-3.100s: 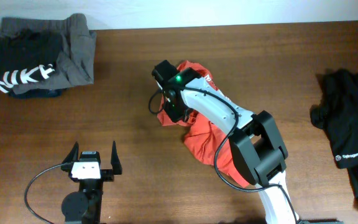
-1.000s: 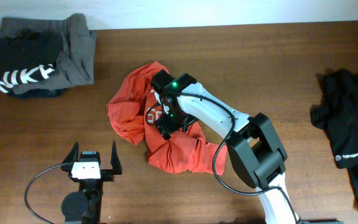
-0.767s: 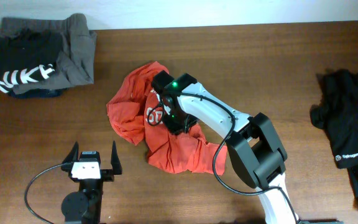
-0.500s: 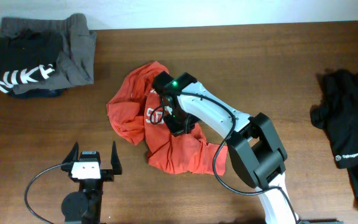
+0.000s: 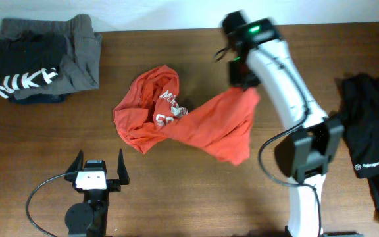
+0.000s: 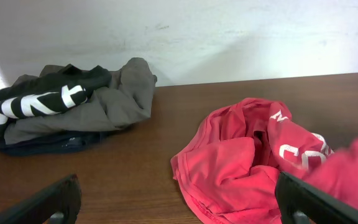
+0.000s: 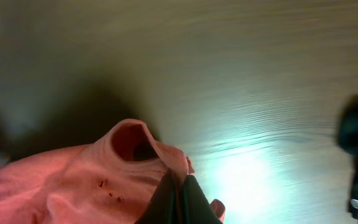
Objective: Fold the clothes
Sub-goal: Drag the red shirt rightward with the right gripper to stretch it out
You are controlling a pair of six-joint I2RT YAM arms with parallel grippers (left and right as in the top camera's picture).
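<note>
Pinches an edge of the red-orange shirt [image 5: 209, 125] between the pressed-together fingers of the right claw [image 7: 179, 190], raised above the table [image 5: 176, 46], with the cloth trailing down and away to that claw's left into a crumpled heap showing white print. Leaves the left claw [image 5: 99, 158] spread and idle, holding nothing. Best to draw the edge outward low and slow until the heap opens flat, then lay it down without slackening the pinch early.
</note>
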